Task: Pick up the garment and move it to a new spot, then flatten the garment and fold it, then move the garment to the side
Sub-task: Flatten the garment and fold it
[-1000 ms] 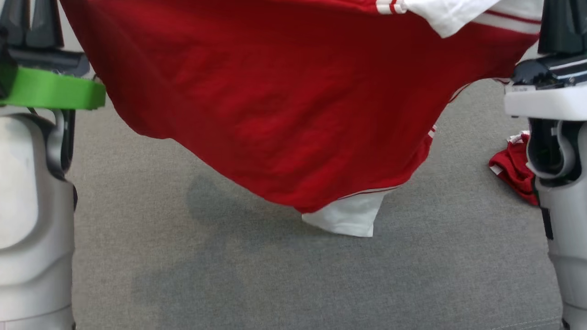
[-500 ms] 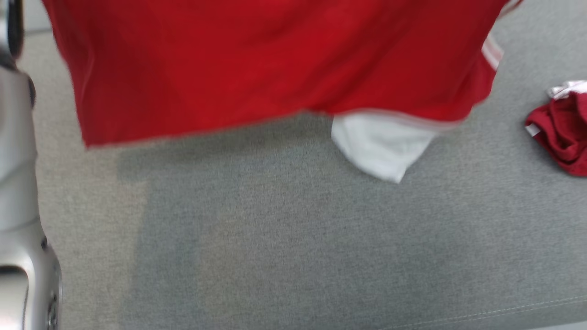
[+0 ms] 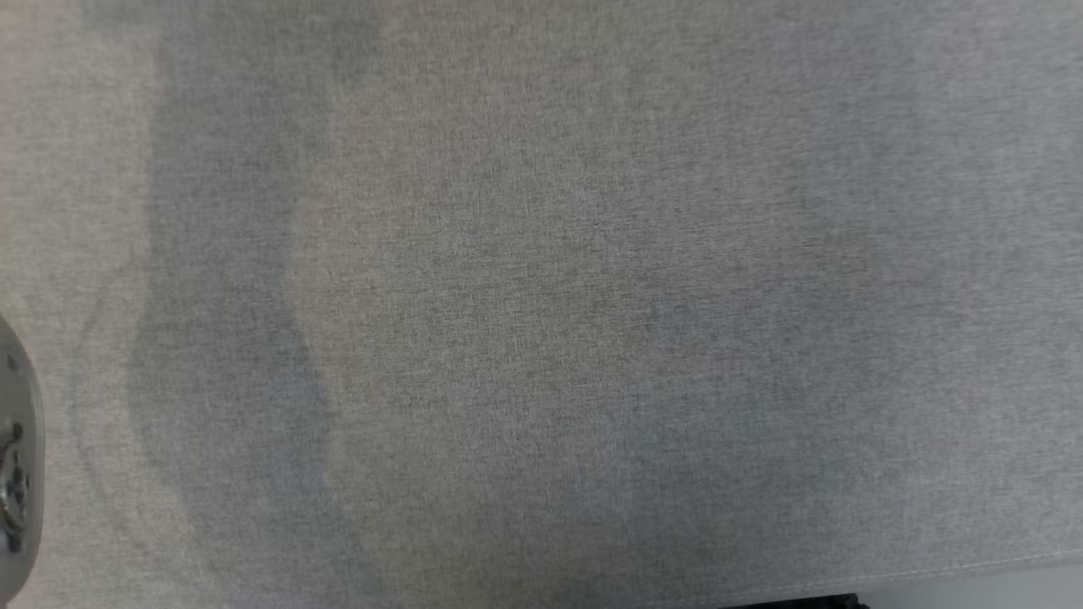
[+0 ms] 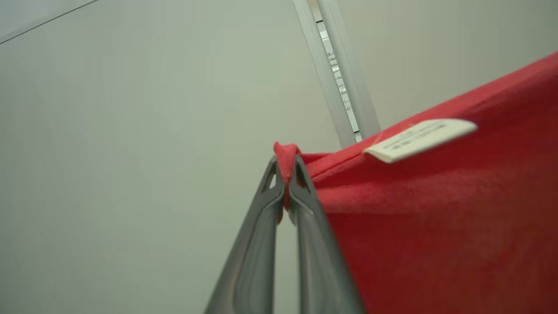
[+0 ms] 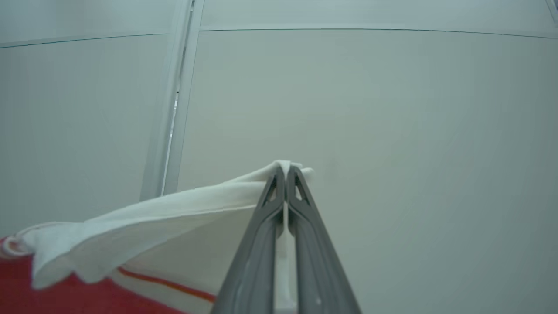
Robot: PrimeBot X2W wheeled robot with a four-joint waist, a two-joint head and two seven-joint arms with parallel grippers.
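Tension is the point of this hold: the soft red garment with white panels and striped trim [image 4: 436, 226] is carried by two separate spots, so that it hangs open as a sheet rather than as a bundle. In the left wrist view the left gripper [image 4: 285, 163] has its two long dark fingers pressed together on a small bunched tip of red cloth at the garment's upper edge, near a white sewn-in care label [image 4: 420, 138]; the label suggests the inner side faces this camera. In the right wrist view the right gripper [image 5: 285, 170] is likewise pinched tight on a fold of the white cloth panel [image 5: 152, 218], with the red body and a thin red stripe trailing off to the lower left. Behind both grips stands a pale wall panel [image 4: 130, 131] with a vertical metal joint strip [image 4: 335, 74], so I judge that the arms are raised and the cloth hangs clear of the work surface. The head view looks down on the grey woven fabric surface [image 3: 541, 304], crossed by soft shadows, with a rounded pale part of the robot [image 3: 15, 457] at the left edge. This reads as the carrying stage, flattening not yet begun: two spread grips should let the garment be lowered already opened out. The likeliest trouble is the small red pinch slipping free.
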